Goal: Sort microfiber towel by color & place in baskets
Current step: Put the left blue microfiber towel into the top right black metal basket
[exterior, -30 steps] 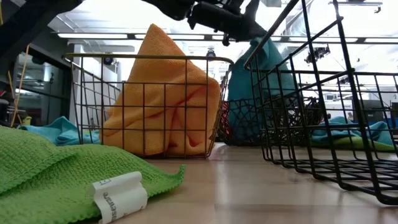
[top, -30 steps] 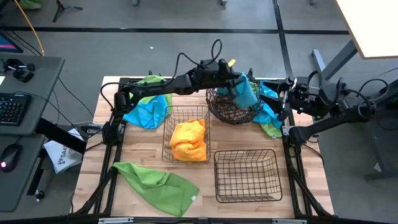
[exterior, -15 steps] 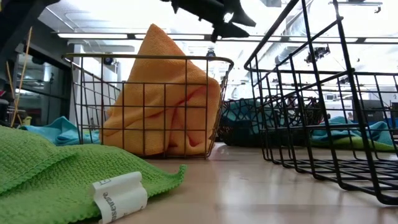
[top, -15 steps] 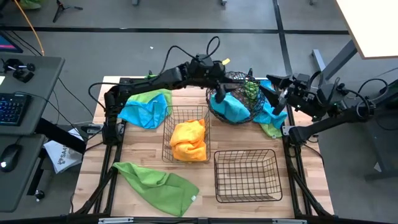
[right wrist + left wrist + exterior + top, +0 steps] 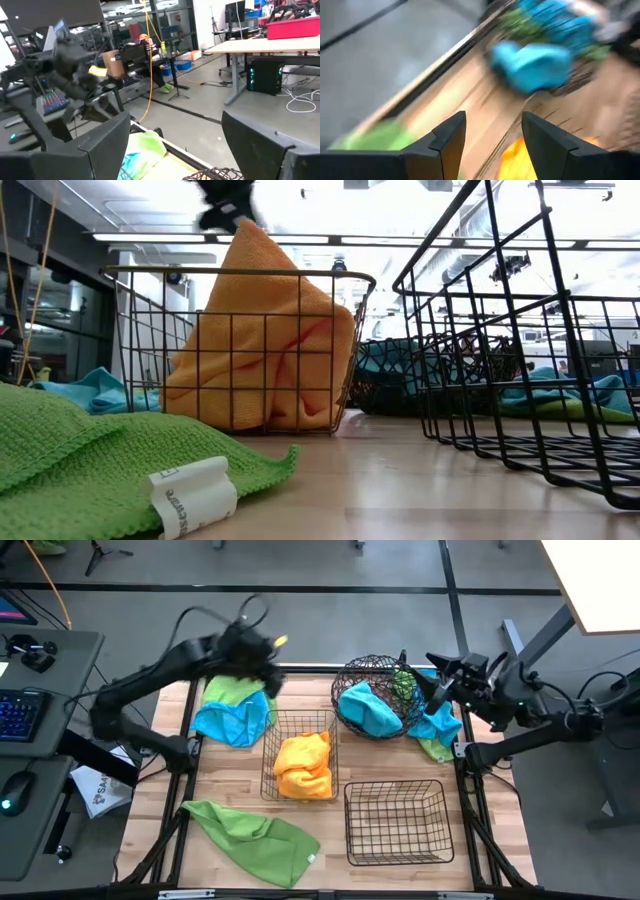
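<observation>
The round wire basket [image 5: 352,672] at the far middle holds a blue towel [image 5: 366,710]. An orange towel [image 5: 302,765] stands in a rectangular basket [image 5: 270,740]. A second rectangular basket [image 5: 396,823] holds nothing. My left gripper [image 5: 266,672] is open and empty above the blue [image 5: 232,721] and green [image 5: 232,693] towels at the far left; its fingers show apart in the left wrist view [image 5: 493,140]. My right gripper [image 5: 432,690] is open and empty just right of the round basket.
A green towel [image 5: 255,830] with a white label [image 5: 190,495] lies spread at the near left. A blue towel [image 5: 440,725] and a green towel [image 5: 436,750] lie right of the round basket, under my right arm. Bare wood shows between the baskets and the near edge.
My left gripper has let go of the blue towel over the round basket and has swung along the far edge toward the table's left. The blue towel has dropped from hanging upright and now lies in the round basket.
</observation>
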Motion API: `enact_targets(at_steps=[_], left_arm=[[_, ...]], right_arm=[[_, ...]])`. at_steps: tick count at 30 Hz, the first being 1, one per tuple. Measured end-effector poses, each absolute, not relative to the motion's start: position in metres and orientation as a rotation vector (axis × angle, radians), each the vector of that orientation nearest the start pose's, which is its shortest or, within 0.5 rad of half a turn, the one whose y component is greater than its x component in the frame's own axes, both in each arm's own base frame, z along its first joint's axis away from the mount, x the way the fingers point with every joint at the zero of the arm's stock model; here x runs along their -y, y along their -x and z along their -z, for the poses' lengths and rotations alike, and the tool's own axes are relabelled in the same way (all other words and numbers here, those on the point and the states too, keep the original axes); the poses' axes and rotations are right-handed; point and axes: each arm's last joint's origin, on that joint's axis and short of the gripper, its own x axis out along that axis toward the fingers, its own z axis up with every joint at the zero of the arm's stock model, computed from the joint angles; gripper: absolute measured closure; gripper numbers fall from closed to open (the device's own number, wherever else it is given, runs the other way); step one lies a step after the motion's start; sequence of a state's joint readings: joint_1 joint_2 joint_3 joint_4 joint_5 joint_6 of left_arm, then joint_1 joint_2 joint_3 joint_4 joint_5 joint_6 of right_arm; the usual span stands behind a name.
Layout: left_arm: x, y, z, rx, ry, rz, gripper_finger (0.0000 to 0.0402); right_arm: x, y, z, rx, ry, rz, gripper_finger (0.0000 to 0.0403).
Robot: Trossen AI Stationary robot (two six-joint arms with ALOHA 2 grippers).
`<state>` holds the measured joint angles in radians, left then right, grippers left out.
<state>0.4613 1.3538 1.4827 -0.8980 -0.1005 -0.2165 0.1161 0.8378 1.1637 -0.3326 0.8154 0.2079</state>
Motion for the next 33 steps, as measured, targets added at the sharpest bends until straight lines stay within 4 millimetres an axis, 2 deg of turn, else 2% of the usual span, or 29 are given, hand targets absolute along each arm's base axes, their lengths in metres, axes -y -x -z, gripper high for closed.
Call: enact_targets(at_steps=[3, 6, 9, 13, 19, 29, 31, 33], left_arm=[[-0.106, -0.203, -0.347, -0.801, 0.430, -0.708, 0.0228], [-0.092, -0.179, -0.303, -1.021, 0.544, -0.682, 0.0233], [-0.084, -0.168, -0.264, -1.225, 0.655, -0.660, 0.0236], [-0.084, -0.167, -0.226, -1.336, 0.689, -0.707, 0.0240], [-0.088, -0.172, -0.196, -1.458, 0.583, -0.757, 0.0242], [-0.079, -0.171, -0.153, -1.525, 0.527, -0.727, 0.0242], [-0.078, -0.169, -0.148, -1.559, 0.485, -0.719, 0.0251], [-0.077, -0.169, -0.144, -1.571, 0.461, -0.702, 0.0278]], right_arm=[[0.006, -0.152, -0.432, 0.049, -0.190, 0.686, 0.0094], [0.008, -0.157, -0.430, 0.033, -0.186, 0.675, 0.0094], [0.011, -0.161, -0.429, 0.031, -0.198, 0.692, 0.0094], [0.016, -0.163, -0.427, 0.029, -0.205, 0.710, 0.0094], [0.022, -0.163, -0.427, 0.047, -0.255, 0.721, 0.0094], [0.027, -0.163, -0.427, 0.050, -0.258, 0.742, 0.0094], [0.027, -0.163, -0.427, 0.051, -0.258, 0.745, 0.0094], [0.028, -0.163, -0.427, 0.050, -0.257, 0.748, 0.0094]])
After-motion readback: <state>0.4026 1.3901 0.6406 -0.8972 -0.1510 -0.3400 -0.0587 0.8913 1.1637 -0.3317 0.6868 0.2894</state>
